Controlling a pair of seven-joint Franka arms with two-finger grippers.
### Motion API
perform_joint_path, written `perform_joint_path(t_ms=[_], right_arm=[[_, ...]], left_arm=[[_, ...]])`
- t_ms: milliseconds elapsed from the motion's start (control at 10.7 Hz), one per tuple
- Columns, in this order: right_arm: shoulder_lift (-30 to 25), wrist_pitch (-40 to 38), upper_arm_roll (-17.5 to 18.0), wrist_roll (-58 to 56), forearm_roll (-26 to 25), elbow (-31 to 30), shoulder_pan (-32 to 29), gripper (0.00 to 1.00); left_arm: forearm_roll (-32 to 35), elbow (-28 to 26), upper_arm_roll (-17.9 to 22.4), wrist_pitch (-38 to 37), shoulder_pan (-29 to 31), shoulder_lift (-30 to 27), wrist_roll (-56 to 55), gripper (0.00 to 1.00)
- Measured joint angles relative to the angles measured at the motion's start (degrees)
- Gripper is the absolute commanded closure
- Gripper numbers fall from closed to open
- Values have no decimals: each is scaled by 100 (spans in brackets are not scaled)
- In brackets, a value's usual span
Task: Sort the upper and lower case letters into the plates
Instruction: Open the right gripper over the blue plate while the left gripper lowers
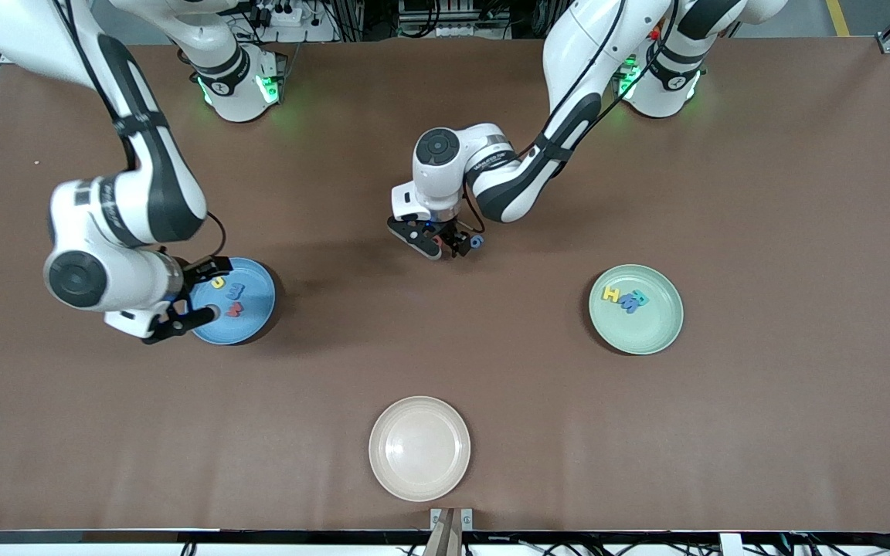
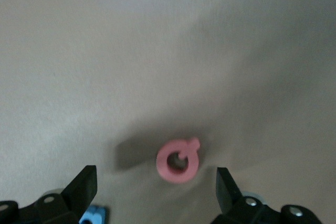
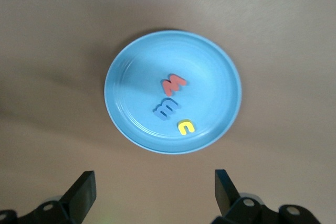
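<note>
My right gripper (image 1: 219,290) (image 3: 155,190) hangs open and empty over the rim of the blue plate (image 1: 256,279) (image 3: 131,72), at the right arm's end of the table. A red letter (image 3: 174,84), a blue letter (image 3: 167,108) and a yellow letter (image 3: 186,126) lie in that plate. My left gripper (image 1: 446,245) (image 2: 156,187) is open, low over the middle of the table. A pink-red Q (image 2: 178,161) lies flat on the table between its fingers, untouched. A small blue letter (image 1: 476,242) (image 2: 93,215) lies beside one finger. The mint green plate (image 1: 638,333) holds a yellow H (image 1: 612,293), a teal letter (image 1: 640,296) and a blue letter (image 1: 630,305).
A cream-white plate (image 1: 419,448) with nothing in it sits nearest the front camera, at the middle of the table's edge. Both arms' bases stand along the table's farthest edge. Brown tabletop lies between the three plates.
</note>
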Motion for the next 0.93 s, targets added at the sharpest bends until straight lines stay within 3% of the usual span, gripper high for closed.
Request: perform_joint_path(t_ms=[373, 560, 746, 933], right_arm=[[-1111, -74, -157, -2, 6, 64, -327, 0], [-1445, -190, -193, -2, 135, 77, -501, 0], [-1597, -269, -203, 8, 180, 200, -518, 0], [-1606, -352, -206, 263, 254, 342, -520, 0]], left_arm=[[-8, -2, -11, -117, 3, 9, 320, 3], [-31, 4, -14, -120, -6, 71, 320, 15], [-127, 49, -17, -115, -8, 205, 320, 33], [-329, 115, -19, -120, -8, 221, 320, 38]])
